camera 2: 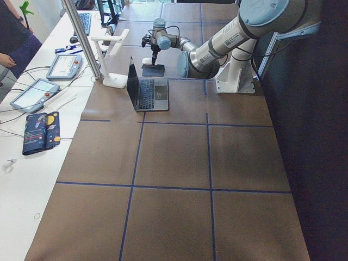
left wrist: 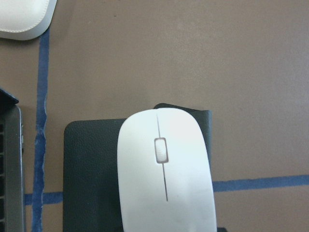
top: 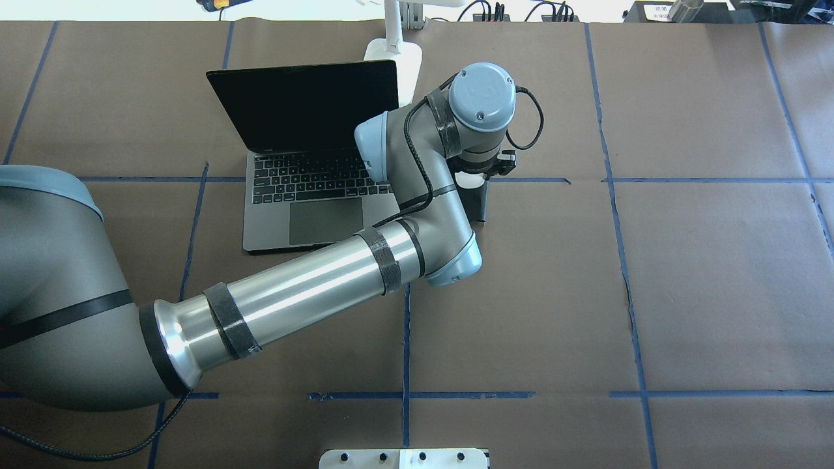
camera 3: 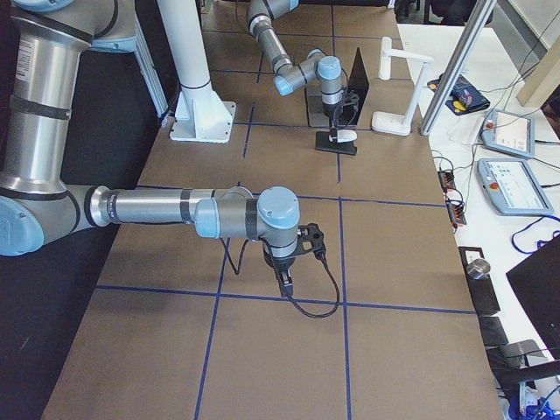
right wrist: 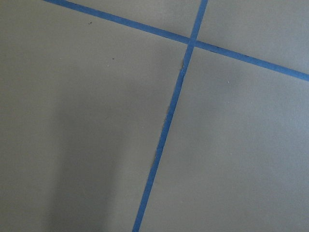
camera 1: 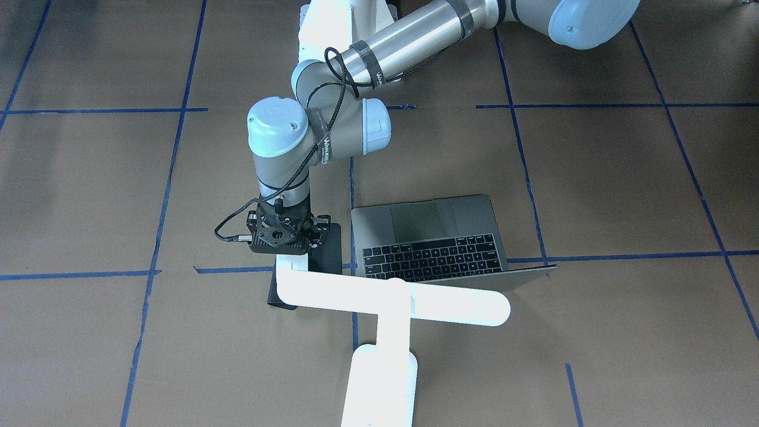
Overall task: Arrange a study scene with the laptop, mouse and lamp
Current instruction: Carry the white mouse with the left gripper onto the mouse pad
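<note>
The open grey laptop (top: 306,195) stands left of middle in the overhead view, with its screen facing the robot. The white T-shaped lamp (camera 1: 391,305) stands behind it, and its bar overhangs the laptop's lid. The white mouse (left wrist: 166,169) lies on a small black mat (left wrist: 91,169) just right of the laptop. My left gripper (camera 1: 283,237) points straight down over the mouse. Its fingers hold the mouse. My right gripper (camera 3: 286,282) hangs low over bare table far from these things. It shows only in the exterior right view, so I cannot tell whether it is open or shut.
The lamp's base corner (left wrist: 24,17) lies beyond the mat. The white bolted pedestal (camera 3: 201,118) stands at the robot's side of the table. A side desk holds teach pendants (camera 2: 35,95), and an aluminium post (camera 2: 81,38) rises past the lamp.
</note>
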Robot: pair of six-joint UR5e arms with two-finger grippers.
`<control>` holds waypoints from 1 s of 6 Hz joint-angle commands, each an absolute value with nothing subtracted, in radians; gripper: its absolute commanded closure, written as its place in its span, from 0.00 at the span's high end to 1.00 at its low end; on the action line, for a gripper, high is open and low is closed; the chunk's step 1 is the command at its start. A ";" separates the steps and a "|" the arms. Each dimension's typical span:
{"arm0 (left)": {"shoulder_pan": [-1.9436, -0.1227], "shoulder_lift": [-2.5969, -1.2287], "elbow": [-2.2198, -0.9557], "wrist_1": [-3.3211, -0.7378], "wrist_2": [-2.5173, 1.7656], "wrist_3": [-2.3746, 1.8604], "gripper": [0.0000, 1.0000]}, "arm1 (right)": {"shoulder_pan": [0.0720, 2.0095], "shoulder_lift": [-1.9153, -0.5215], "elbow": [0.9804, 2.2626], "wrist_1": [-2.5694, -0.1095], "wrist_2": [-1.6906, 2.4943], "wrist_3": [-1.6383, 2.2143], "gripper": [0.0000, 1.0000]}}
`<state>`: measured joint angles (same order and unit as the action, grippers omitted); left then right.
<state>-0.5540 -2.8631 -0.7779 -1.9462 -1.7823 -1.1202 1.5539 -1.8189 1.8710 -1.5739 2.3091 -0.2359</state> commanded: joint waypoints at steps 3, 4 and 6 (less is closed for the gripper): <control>-0.560 -2.876 -0.770 -1.950 -1.804 -1.086 1.00 | 1.554 -1.818 1.873 -1.572 2.309 -0.235 1.00; -0.574 -2.869 -0.802 -1.935 -1.865 -1.086 1.00 | 1.554 -1.818 1.871 -1.572 2.309 -0.235 1.00; -0.577 -2.663 -1.177 -1.756 -1.924 -1.086 1.00 | 1.554 -1.818 1.874 -1.572 2.310 -0.177 1.00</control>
<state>-0.5757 -2.7831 -0.9546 -1.8725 -1.9019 -1.0875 1.5539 -1.8178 1.8724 -1.5731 2.3090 -0.2065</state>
